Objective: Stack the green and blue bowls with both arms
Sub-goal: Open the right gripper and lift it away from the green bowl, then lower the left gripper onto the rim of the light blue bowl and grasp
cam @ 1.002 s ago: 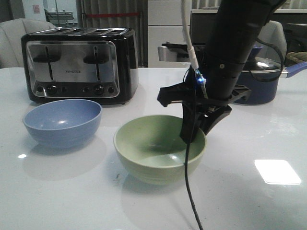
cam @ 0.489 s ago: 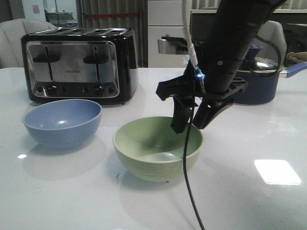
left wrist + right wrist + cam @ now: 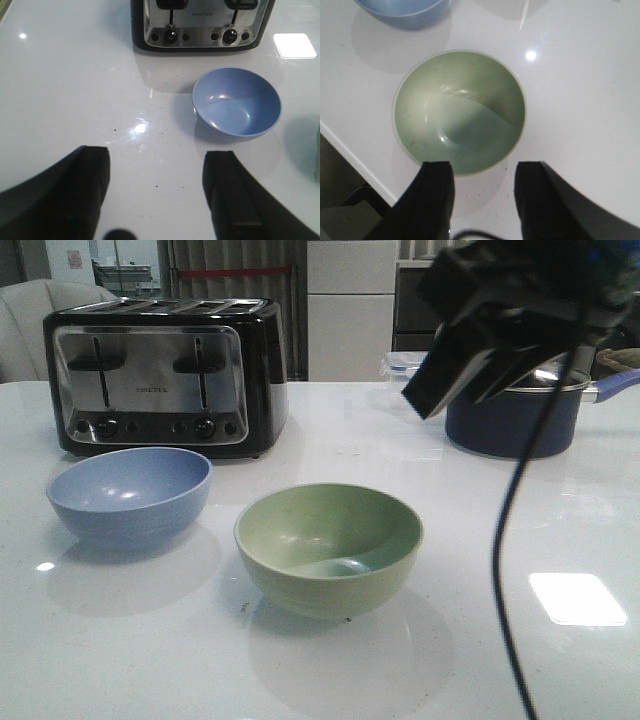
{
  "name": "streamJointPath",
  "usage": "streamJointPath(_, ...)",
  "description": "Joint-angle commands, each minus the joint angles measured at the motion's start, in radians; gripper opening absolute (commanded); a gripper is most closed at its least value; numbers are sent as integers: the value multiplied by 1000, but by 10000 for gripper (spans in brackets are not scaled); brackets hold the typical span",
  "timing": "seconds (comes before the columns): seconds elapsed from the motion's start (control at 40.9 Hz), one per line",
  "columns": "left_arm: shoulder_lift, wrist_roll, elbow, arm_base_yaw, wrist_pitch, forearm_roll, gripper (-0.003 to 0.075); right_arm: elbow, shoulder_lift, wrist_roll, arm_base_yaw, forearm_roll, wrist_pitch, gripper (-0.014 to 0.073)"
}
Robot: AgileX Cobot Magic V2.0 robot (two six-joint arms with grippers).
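Observation:
The pale green bowl (image 3: 328, 545) stands upright on the white table, centre front. The periwinkle blue bowl (image 3: 130, 495) stands apart to its left. My right gripper (image 3: 450, 390) hangs high above and to the right of the green bowl, open and empty. In the right wrist view the green bowl (image 3: 459, 110) lies well below the open right gripper (image 3: 484, 175), and the blue bowl (image 3: 402, 12) shows at the edge. My left gripper (image 3: 157, 165) is open and empty over bare table, short of the blue bowl (image 3: 236, 102). The left arm is hidden in the front view.
A black and chrome toaster (image 3: 165, 375) stands behind the blue bowl and also shows in the left wrist view (image 3: 200, 22). A navy pot with a glass lid (image 3: 515, 415) stands at the back right. A cable (image 3: 505, 540) hangs from the right arm. The table edge (image 3: 350, 150) runs near the green bowl.
My right gripper has left the green bowl's rim and risen up and to the right. The green bowl has settled on the table, slightly leftward.

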Motion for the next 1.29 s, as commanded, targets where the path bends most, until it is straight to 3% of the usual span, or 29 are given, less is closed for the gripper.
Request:
streamJointPath(0.0, 7, -8, -27, -23, -77, -11, 475, 45, -136, -17, 2, -3, -51, 414)
streamJointPath(0.195, 7, 8, -27, -68, -77, -6, 489, 141, -320, -17, 2, -3, -12, 414)
streamJointPath(0.415, 103, 20, -41, -71, -73, -24, 659, 150, -415, -17, 2, -2, 51, 414)
streamJointPath(0.635, 320, 20, -91, -71, -63, -54, 656, 150, -413, -17, 2, -2, 50, 414)
streamJointPath(1.27, 1033, 21, -463, -92, -49, -182, 656, 150, -411, -17, 2, -2, 50, 414)
